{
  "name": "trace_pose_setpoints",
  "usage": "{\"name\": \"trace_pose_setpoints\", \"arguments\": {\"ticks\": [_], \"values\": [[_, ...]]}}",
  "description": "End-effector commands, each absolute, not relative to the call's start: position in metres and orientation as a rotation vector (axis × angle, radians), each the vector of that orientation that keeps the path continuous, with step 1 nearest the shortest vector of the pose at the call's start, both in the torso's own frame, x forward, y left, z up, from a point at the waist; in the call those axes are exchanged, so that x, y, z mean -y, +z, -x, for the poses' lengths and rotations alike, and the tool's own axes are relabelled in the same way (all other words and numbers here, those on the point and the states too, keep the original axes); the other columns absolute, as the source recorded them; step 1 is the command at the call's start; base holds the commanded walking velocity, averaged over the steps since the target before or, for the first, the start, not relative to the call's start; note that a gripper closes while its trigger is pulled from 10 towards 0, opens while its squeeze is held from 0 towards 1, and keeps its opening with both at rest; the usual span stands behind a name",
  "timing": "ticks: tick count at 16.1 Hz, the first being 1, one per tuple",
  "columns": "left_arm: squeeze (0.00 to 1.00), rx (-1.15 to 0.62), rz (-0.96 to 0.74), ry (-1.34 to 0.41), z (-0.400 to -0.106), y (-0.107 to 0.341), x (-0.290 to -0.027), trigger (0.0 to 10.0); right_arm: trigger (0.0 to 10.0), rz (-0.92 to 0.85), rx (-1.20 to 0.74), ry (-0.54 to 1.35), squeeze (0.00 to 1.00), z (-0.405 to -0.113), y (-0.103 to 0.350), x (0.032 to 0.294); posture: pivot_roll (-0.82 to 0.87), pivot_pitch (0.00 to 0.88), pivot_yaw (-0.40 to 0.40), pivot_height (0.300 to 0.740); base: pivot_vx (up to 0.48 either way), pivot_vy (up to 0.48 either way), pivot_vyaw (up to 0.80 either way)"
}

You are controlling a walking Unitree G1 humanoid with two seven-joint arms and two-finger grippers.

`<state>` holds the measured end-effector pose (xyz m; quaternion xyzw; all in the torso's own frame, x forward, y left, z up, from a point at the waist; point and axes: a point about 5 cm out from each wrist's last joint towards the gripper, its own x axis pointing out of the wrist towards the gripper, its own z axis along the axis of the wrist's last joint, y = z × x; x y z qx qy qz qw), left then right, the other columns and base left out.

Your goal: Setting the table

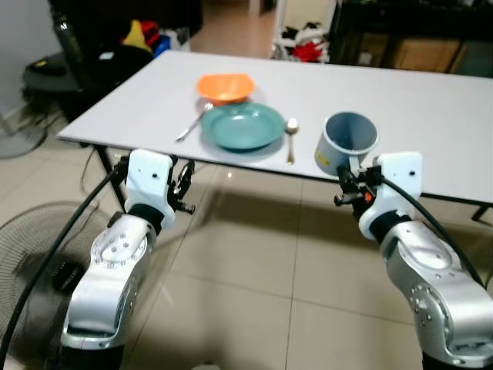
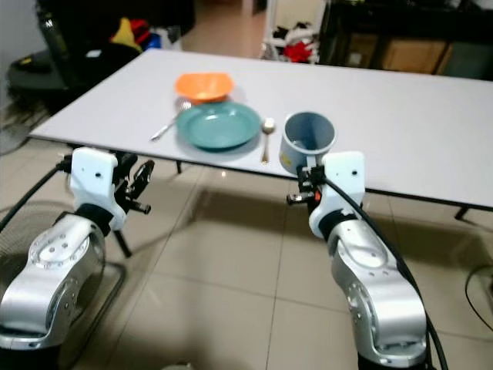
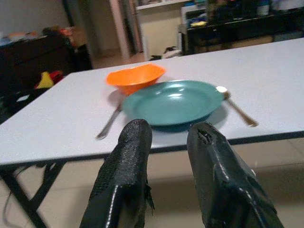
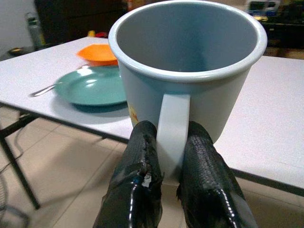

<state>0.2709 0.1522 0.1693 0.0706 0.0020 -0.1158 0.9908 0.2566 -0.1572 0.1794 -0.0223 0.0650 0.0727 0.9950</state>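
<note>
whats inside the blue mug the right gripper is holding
Nothing: the blue mug looks empty in the right wrist view, inner wall bare. The very bottom is shaded. The right gripper pinches its handle.

Right pincer (image 1: 348, 187) gripping mug (image 1: 347, 141) handle.

Silver arms; white wrist blocks; black cables; textured black fingers (image 3: 126, 166).
</note>
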Motion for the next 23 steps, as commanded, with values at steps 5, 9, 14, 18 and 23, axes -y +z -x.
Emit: {"name": "trace_pose_setpoints", "arguments": {"ticks": [5, 9, 14, 18, 23], "values": [[0.00, 0.011, -0.145, -0.257, -0.2722, 0.1729, -0.1471, 10.0, 10.0, 0.042, -0.110, 0.119, 0.00, -0.2594, 0.1832, 0.1636, 0.07, 0.000, 0.040, 0.740, 0.365, 0.000, 0.00], [0.00, 0.012, -0.144, -0.259, -0.2726, 0.1733, -0.1471, 10.0, 10.0, 0.041, -0.106, 0.126, 0.00, -0.2612, 0.1836, 0.1627, 0.06, 0.000, 0.042, 0.740, 0.397, 0.000, 0.00], [0.00, 0.014, -0.142, -0.260, -0.2744, 0.1738, -0.1468, 10.0, 10.0, 0.035, -0.105, 0.133, 0.00, -0.2629, 0.1844, 0.1619, 0.06, 0.000, 0.044, 0.740, 0.413, 0.000, 0.00], [0.00, 0.018, -0.143, -0.255, -0.2757, 0.1746, -0.1476, 10.0, 10.0, 0.032, -0.103, 0.145, 0.00, -0.2648, 0.1848, 0.1610, 0.07, 0.000, 0.043, 0.740, 0.413, 0.000, 0.00], [0.00, 0.020, -0.139, -0.257, -0.2765, 0.1741, -0.1468, 10.0, 10.0, 0.033, -0.104, 0.153, 0.00, -0.2667, 0.1849, 0.1605, 0.07, 0.000, 0.041, 0.740, 0.414, 0.000, 0.00]]}}
